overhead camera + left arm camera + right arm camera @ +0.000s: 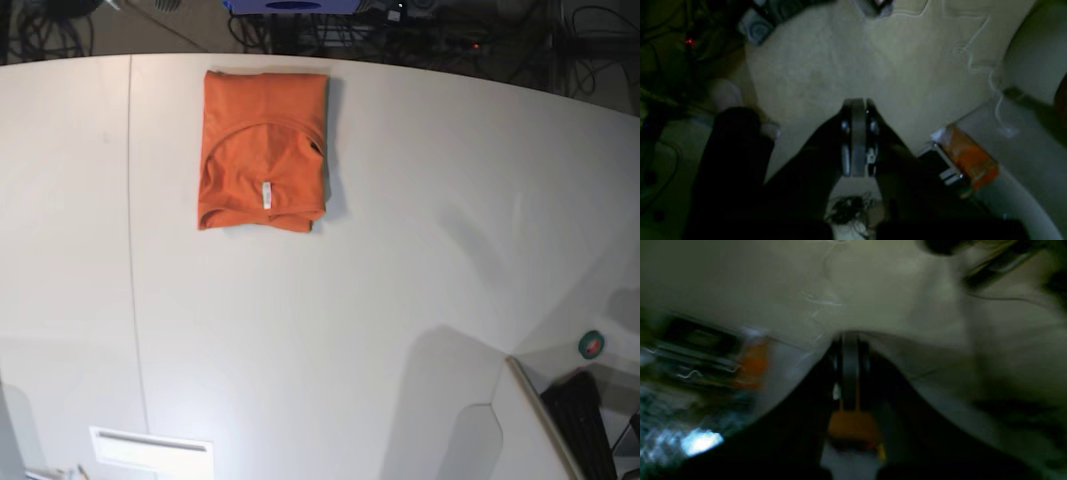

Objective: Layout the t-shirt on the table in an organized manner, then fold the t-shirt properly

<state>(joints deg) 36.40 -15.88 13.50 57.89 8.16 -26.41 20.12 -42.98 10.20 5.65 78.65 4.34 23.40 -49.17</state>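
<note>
The orange t-shirt (263,150) lies folded into a compact rectangle near the far edge of the white table (350,330), collar side up with its small white tag (267,195) showing. Neither arm appears in the base view. In the dark left wrist view my left gripper (858,103) is shut, fingers pressed together with nothing between them, over pale floor. The blurred right wrist view shows my right gripper (849,336) shut as well, holding nothing. Neither wrist view clearly shows the t-shirt.
A thin dark seam (131,250) runs down the table's left part. Cables and equipment (450,30) lie beyond the far edge. The table edge cuts in at lower right (520,380), beside a small green round thing (592,345). An orange-and-white object (968,158) sits right of the left gripper.
</note>
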